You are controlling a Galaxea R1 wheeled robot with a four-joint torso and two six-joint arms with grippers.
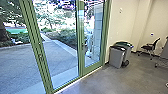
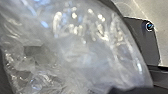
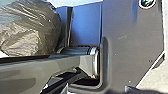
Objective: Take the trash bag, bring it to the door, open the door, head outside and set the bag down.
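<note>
In the left wrist view the trash bag (image 2: pixel 82 52) is close to the camera, translucent, crumpled and shiny. Part of the trash bag (image 3: pixel 27 30) also shows in the right wrist view, brownish and bulging beside the robot's jointed bar. How either gripper stands on it cannot be made out. Ahead in the head view is the glass door (image 1: pixel 81 37) with green frames and a dark handle; it looks closed.
A paved yard (image 1: pixel 57 55) with a path and bushes lies beyond the glass. A pale shape (image 1: pixel 89 41), perhaps a person, is behind the right pane. Grey bins (image 1: pixel 116 57) stand by the wall right of the door, with an office chair (image 1: pixel 150 47) farther right.
</note>
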